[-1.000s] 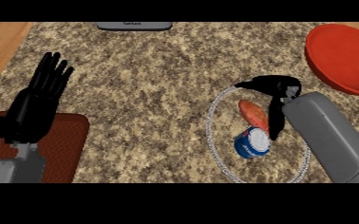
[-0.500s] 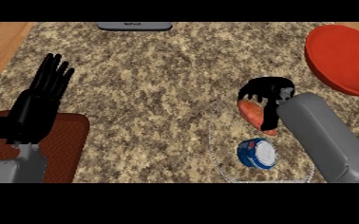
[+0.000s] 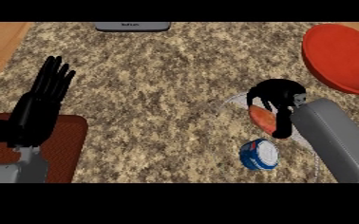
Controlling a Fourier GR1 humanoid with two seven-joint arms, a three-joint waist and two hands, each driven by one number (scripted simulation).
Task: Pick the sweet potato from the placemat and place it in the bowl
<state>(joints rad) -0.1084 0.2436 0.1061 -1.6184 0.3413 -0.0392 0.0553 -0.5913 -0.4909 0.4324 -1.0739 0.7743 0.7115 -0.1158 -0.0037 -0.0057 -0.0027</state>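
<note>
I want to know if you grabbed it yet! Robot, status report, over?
Left hand open, resting at left. Right hand shut on sweet potato. Red bowl up right, nothing between. Blue can below, apart.

This looks like a kitchen. The table (image 3: 161, 76) has a speckled brown, stone-patterned top like a worktop. A red bowl (image 3: 336, 57) sits at the far right, with a blue-and-white can (image 3: 259, 154) at the near right and an orange sweet potato (image 3: 262, 117) just beyond it. A reddish-brown board (image 3: 67, 142) lies near left.
</note>
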